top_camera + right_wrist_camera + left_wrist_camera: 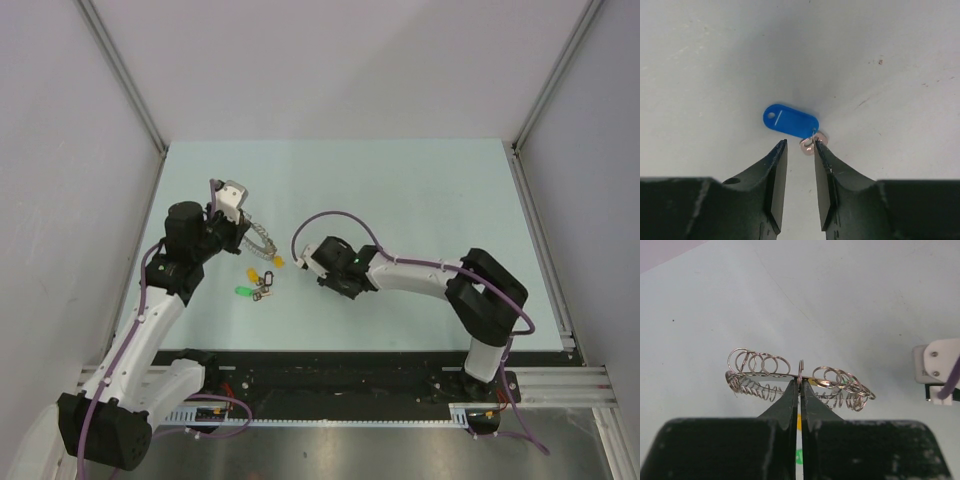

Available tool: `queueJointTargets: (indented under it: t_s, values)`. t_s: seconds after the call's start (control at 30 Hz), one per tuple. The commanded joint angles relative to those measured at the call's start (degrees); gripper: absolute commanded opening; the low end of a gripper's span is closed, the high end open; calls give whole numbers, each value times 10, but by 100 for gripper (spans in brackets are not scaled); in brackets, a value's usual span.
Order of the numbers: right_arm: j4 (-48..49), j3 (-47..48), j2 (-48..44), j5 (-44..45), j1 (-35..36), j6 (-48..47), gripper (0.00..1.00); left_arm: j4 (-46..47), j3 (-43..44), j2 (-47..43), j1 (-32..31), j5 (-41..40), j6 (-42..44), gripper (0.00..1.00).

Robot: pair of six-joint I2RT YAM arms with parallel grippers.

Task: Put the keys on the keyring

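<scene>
The left gripper (800, 381) was pressed together on the edge of the large silver-grey metal keyring (760, 375), which was fringed with many small wire rings and held at the left-centre of the pale green table (420, 200). To the right of it, the right gripper (800, 150) had its black jaws spread a little with nothing between them. A silvery key with a blue oval plastic tag (790, 121) lay on the table just past the fingertips, its metal end beside the right one. Other keys with yellow (253, 273) and green (242, 291) tags lay on the near side of the keyring.
</scene>
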Motion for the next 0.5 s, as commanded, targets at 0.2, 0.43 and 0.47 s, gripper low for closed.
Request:
queueJointTargets:
  t_s: [0.2, 0.43, 0.47]
  values:
    - [45, -62, -127, -108, -71, 2, 33, 30, 9, -16, 3, 12, 0, 0]
    - [188, -174, -178, -192, -111, -13, 28, 30, 9, -12, 3, 19, 1, 0]
    - [216, -183, -184, -200, -115, -14, 27, 30, 9, -12, 3, 19, 2, 0]
